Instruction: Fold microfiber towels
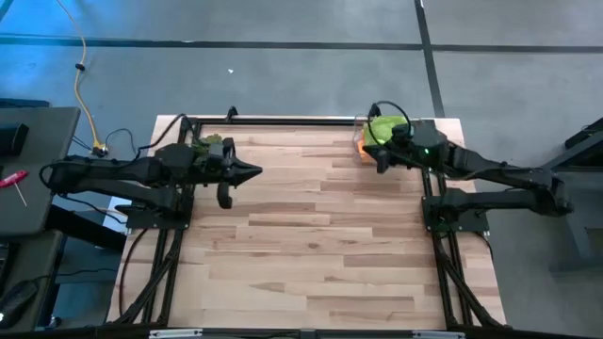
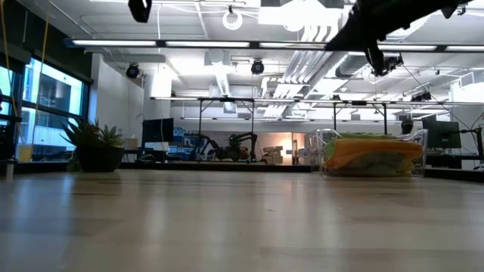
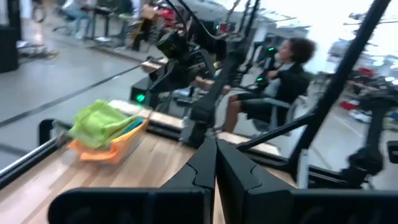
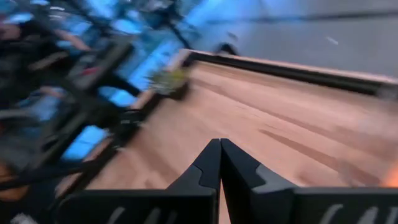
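Wood planking made up the surface (image 1: 311,217), bare across its whole middle, with my two arms reaching in over its far half from either side. A clear bin (image 2: 372,153) sat at the far corner on my right side, directly under my right claw (image 1: 379,166), and the microfiber towels (image 1: 377,132) were heaped inside it, lime green on top and orange showing beneath. From table height the pile looked slumped and uneven, filling the bin to its rim. A small spiky plant (image 2: 94,145) stood at the opposite far corner, just behind my left claw (image 1: 254,172).

My right claw hung above the near edge of the bin with its fingers pressed together, holding nothing. My left claw pointed across the bare wood toward the bin, well apart from it, fingers likewise pressed tight and empty.

I judged the towels to be light, soft and floppy, likely to drape and cling to each other, so lifting one could drag its neighbour along. The sensible hold seemed a pinch on a raised fold or loose corner of the top lime green cloth, not a deep grab into the heap.
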Available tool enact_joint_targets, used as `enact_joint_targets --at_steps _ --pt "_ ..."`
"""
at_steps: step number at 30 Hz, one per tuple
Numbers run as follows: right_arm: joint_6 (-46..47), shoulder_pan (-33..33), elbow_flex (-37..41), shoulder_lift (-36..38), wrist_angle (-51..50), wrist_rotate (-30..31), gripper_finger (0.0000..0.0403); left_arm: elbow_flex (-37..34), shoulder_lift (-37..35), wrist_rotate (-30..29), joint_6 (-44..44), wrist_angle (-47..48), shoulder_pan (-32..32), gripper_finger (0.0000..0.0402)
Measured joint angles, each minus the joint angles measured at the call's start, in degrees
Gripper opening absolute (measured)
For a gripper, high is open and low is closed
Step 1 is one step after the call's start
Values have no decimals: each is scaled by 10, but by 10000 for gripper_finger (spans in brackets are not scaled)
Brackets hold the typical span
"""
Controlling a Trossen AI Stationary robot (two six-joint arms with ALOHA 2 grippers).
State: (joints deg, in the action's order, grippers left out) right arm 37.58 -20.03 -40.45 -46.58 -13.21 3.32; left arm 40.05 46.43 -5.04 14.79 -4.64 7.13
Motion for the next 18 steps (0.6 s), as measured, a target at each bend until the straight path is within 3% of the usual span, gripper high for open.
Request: enact_joint_targets --at_steps 6,13,18 --pt "-59 111 -3 -4 70 48 0 -15 -27 25 -7 -28 0 0" --pt "-111 194 -24 -6 84 62 0 -149 -61 30 79 -226 -1 0" --pt "-129 238 -26 -5 84 57 0 -172 -84 12 101 -205 -1 0"
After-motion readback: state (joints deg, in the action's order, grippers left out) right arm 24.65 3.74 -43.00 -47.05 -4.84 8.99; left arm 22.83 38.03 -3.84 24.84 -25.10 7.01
